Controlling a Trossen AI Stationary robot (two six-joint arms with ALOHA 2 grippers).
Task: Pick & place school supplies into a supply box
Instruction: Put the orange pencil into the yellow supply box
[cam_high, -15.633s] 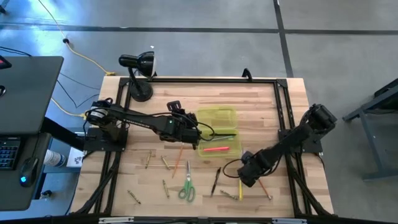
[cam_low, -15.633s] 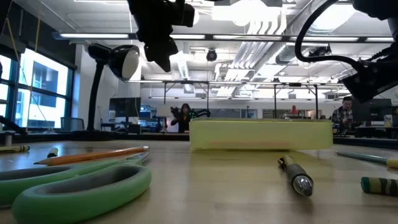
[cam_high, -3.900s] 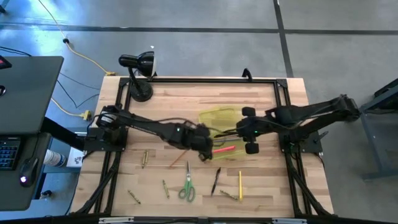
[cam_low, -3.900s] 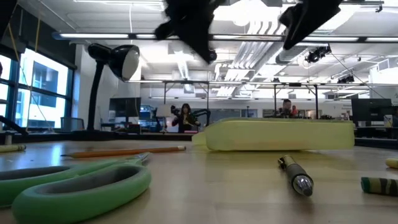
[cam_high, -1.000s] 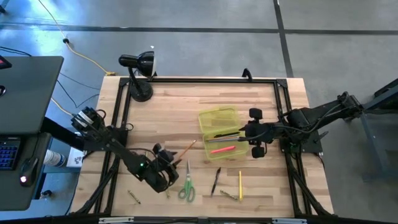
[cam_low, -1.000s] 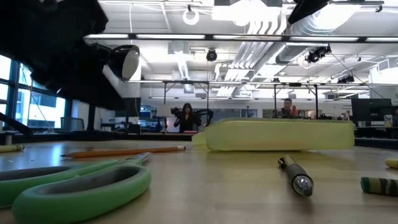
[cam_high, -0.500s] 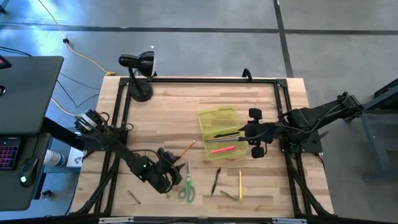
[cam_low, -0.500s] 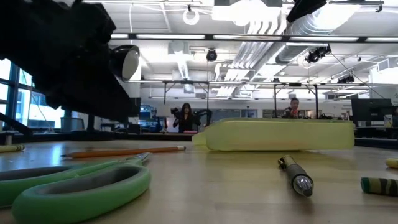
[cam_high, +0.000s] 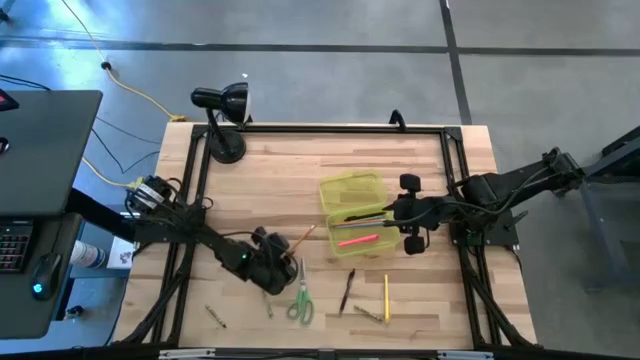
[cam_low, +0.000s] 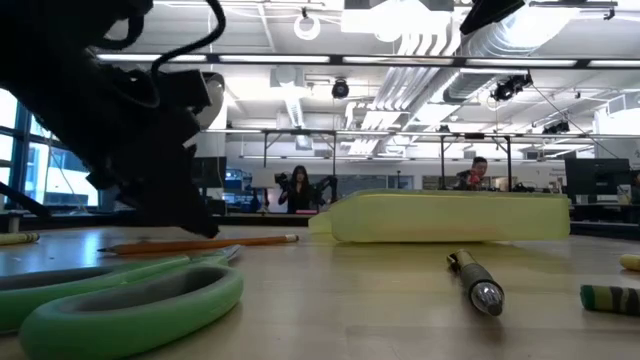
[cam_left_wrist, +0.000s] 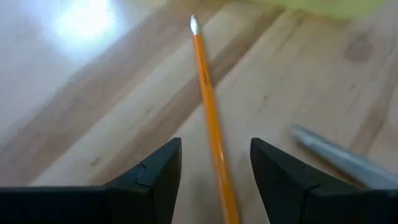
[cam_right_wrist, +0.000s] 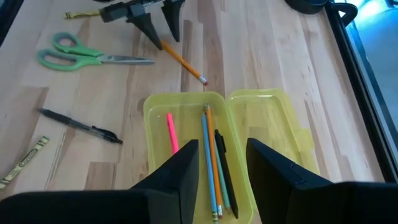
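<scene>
Between the left hand's (cam_left_wrist: 214, 171) spread dark fingers lies a thin orange pencil (cam_left_wrist: 209, 115).

Orange pencil (cam_left_wrist: 208, 112), green-handled scissors (cam_right_wrist: 68, 58), translucent yellow box (cam_right_wrist: 273, 118), pink marker (cam_right_wrist: 172, 132)

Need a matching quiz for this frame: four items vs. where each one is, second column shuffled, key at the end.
Items:
1. orange pencil
2. pink marker
3. green scissors
4. black pen

Places:
A. inside the supply box
B. between the open fingers of the left gripper
C. on the table, blades pointing toward the left gripper
D. on the table, between the scissors and a crayon

The right gripper hovers open above the box.

Pairs: 1-B, 2-A, 3-C, 4-D
</scene>
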